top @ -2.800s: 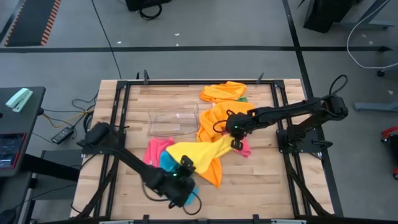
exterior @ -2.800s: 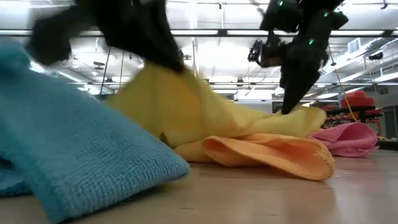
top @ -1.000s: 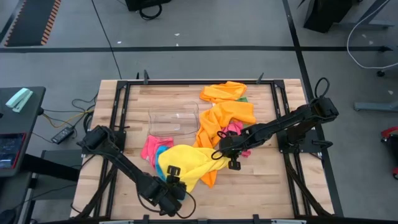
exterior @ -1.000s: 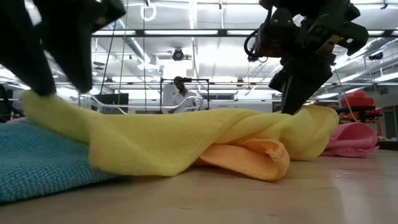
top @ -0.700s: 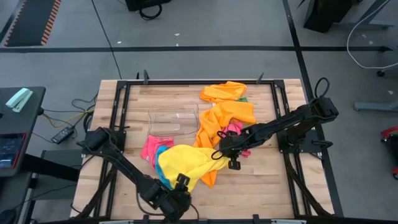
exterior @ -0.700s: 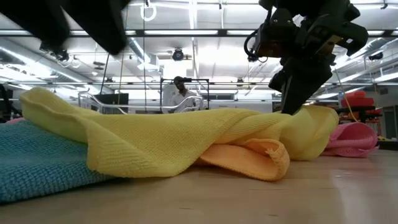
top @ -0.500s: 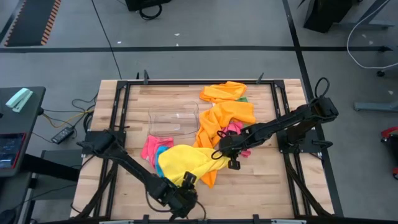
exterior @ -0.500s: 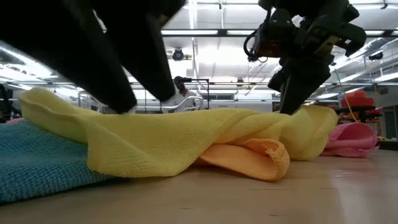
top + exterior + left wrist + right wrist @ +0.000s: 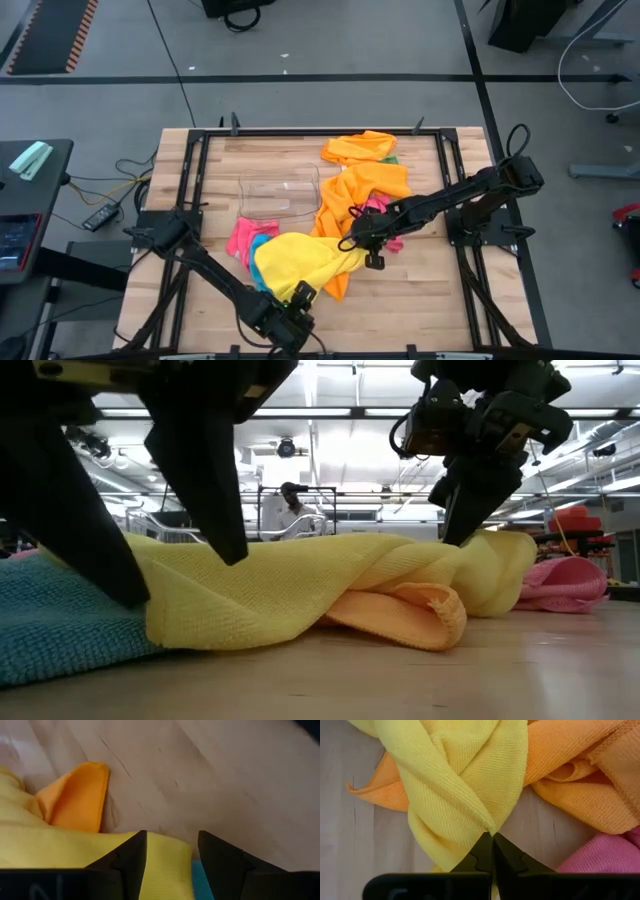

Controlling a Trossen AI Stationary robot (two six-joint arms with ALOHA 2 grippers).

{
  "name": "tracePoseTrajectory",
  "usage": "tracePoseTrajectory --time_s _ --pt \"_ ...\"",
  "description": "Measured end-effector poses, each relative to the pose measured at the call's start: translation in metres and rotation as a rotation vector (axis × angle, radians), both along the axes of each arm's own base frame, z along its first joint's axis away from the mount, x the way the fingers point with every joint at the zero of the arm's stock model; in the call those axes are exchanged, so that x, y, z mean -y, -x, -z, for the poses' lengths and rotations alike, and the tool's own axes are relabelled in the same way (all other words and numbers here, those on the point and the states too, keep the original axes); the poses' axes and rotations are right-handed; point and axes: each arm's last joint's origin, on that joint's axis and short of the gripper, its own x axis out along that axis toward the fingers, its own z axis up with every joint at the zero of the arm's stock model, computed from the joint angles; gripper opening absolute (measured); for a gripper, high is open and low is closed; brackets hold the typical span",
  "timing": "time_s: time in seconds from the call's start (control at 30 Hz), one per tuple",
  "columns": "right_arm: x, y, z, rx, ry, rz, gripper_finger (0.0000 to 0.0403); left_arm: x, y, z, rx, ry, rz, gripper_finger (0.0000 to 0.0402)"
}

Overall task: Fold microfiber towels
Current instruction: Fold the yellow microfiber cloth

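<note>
Since a second ago, the left gripper (image 9: 300,297) has let go of the yellow towel (image 9: 295,258) and now stands open over its near edge. The right gripper (image 9: 492,851) stays pinched shut on its far corner. It lies twisted mid-table on an orange towel (image 9: 420,610); probably no towel is folded yet.

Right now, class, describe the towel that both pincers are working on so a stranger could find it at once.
On the wooden table, look near the middle, a little toward the front, just ahead of the clear bin. The yellow towel lies twisted between the left pincer and right pincer, the only yellow cloth, draped over blue and orange ones.
</note>
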Motion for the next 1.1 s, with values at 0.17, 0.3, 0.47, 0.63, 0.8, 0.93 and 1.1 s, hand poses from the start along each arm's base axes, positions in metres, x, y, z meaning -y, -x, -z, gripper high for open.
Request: tracePoseTrajectory --time_s 0.17,0.3,0.47,0.63,0.8,0.93,1.1 --pt "0.0 -0.001 0.0 0.007 -0.002 -0.001 0.001 -0.001 0.001 0.001 -0.008 -0.063 0.038 0.0188" --pt "0.0 -0.001 0.0 0.007 -0.002 -0.001 0.001 -0.002 0.003 0.002 -0.02 -0.076 0.044 0.0182" --pt "0.0 -0.001 0.0 0.007 -0.002 -0.001 0.001 -0.002 0.002 0.013 -0.05 -0.123 0.088 0.0165" --pt "0.0 -0.001 -0.001 0.014 -0.003 0.0 0.001 0.0 -0.001 0.02 -0.046 -0.18 0.166 0.0161" --pt "0.0 -0.001 -0.001 0.015 -0.003 -0.001 0.001 -0.001 -0.002 0.02 -0.04 -0.189 0.171 0.0156" --pt "0.0 -0.001 -0.001 0.017 -0.004 -0.001 0.001 -0.001 -0.003 0.02 -0.037 -0.215 0.205 0.0136" --pt "0.0 -0.001 -0.001 0.018 -0.004 -0.001 0.001 0.0 -0.003 0.02 -0.034 -0.214 0.207 0.0098"
